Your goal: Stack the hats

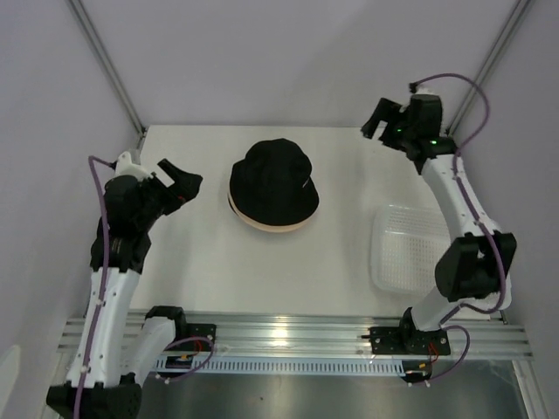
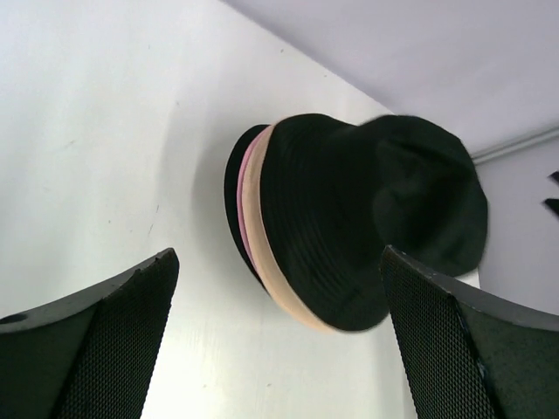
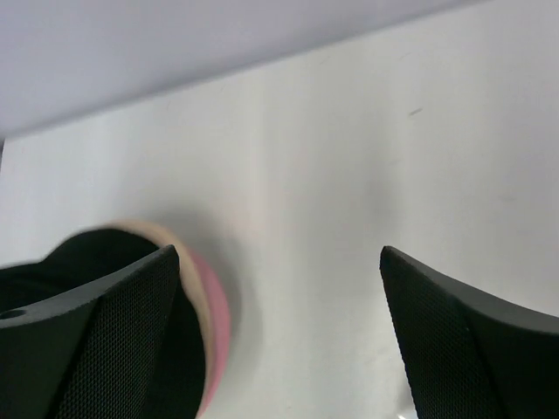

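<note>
The stack of hats [image 1: 272, 190] sits in the middle of the table [image 1: 210, 262], well apart from both of my grippers. My left gripper [image 1: 182, 175] hangs to the left of it, fingers spread wide and holding nothing. My right gripper [image 1: 377, 122] is up near the far right corner, also spread and empty, with the white mesh basket [image 1: 406, 249] lying on the table nearer its base.

From my left wrist I see the pile edge on. A black hat [image 2: 349, 227] crowns it, then comes a beige hat [image 2: 258, 218] showing only its brim, then a thin pink hat [image 2: 245, 179] brim, and what looks like another dark brim at the bottom. From above, the beige rim peeks out on the near side, so I judge the top hat sits a little toward the far side rather than dead centre.

These are soft cloth, and I expect them to be light, limp and harmless to squeeze. The brims will droop and the crowns will dent under my pads [image 2: 105, 349]. The fabric should not slip against the textured pads.

If I need to nudge or lift the top one, I would pinch its crown near the top, or only the outer edge of its own brim. A deep bite at the rim would likely catch the layers below and drag the whole pile.
</note>
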`<state>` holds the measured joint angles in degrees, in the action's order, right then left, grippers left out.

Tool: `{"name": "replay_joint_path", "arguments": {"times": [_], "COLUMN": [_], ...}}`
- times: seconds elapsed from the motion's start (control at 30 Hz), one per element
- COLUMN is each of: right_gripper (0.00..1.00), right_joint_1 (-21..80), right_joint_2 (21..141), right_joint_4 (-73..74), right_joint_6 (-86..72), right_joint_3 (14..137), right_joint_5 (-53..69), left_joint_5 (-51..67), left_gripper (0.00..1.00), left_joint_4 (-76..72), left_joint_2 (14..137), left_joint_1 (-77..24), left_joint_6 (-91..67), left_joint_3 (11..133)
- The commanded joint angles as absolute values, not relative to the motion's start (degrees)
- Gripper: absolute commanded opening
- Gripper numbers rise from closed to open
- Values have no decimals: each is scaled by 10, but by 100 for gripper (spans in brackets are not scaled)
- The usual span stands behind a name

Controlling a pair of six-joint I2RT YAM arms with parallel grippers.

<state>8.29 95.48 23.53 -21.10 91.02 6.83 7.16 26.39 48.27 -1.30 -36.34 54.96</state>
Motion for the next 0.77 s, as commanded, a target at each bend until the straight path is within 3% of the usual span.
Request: {"name": "replay_joint_path", "arguments": {"times": [0.0, 0.1, 0.2, 0.33, 0.73], "right_gripper": [99, 99, 99, 99, 100], "right_joint_1": [41, 28, 27, 28, 28], "right_joint_2": [860, 766, 666, 586, 582], "right_joint_4": [304, 247, 151, 75, 69], "right_joint_6": [-178, -159, -135, -147, -165], "right_joint_3": [888, 805, 674, 564, 539], "right_joint_5": [-23, -64, -24, -11, -17], "left_joint_5": [80, 119, 117, 107, 124], "left_gripper": [100, 100, 99, 99, 99], "left_joint_4": [386, 367, 346, 330, 278], "left_joint_2": [383, 294, 245, 247, 314], "left_joint_1": [-8, -8, -8, -8, -8], "left_joint_6": [-287, -268, -263, -234, -191], "left_joint_3": [559, 499, 454, 450, 482]}}
